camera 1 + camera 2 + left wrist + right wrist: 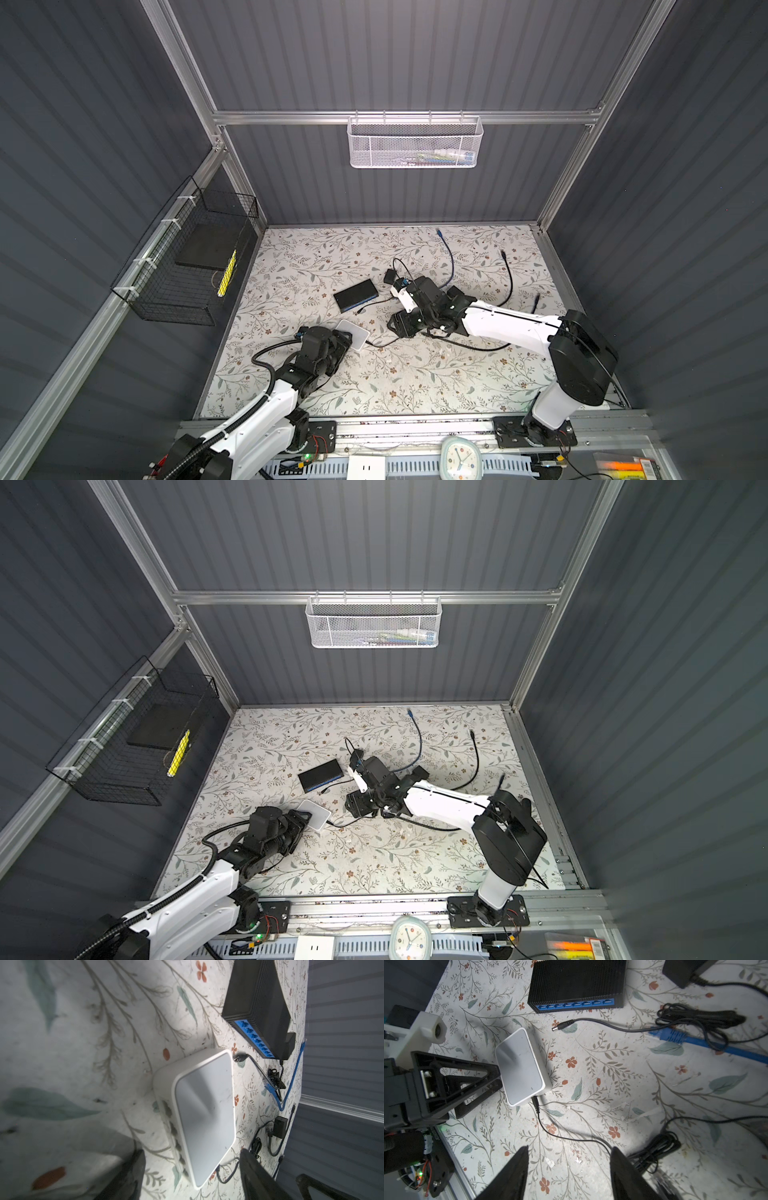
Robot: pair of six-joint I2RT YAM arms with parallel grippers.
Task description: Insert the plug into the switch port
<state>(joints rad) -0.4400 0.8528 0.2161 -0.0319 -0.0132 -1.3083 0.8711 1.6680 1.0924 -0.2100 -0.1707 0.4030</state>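
**Plug home, pincers off.** The plug (535,1100) sits in a socket at one corner of the white switch (521,1068). The switch lies between the middle of the tabletop (291,386) and its left edge. To my eye the plug looks fully seated, and its thin black lead trails away under my right arm.

My left pincer (191,1157) stands released just beside the switch, on its port side, holding nothing. Whether a finger brushes the casing I cannot tell. My right pincer (569,1148) hangs empty above the lead, jaws apart.

The step now, as I judge it, is a clean retreat. I should back the left straight off so the light box does not swivel and lever the plug. The right should lift before it moves sideways, or a finger may snag the lead.

**The tally:**
- Two switches: the white one and the black switch (577,982) near the middle, with eight blue ports along its face.
- Two barrel plugs: one seated, and one loose plug (560,1027) lying just before those ports.
- One blue cable (695,1042), running toward the back edge.
- One power brick (681,970) beside the black switch.
- What looks like a second brick (280,1127), farther toward the right edge.
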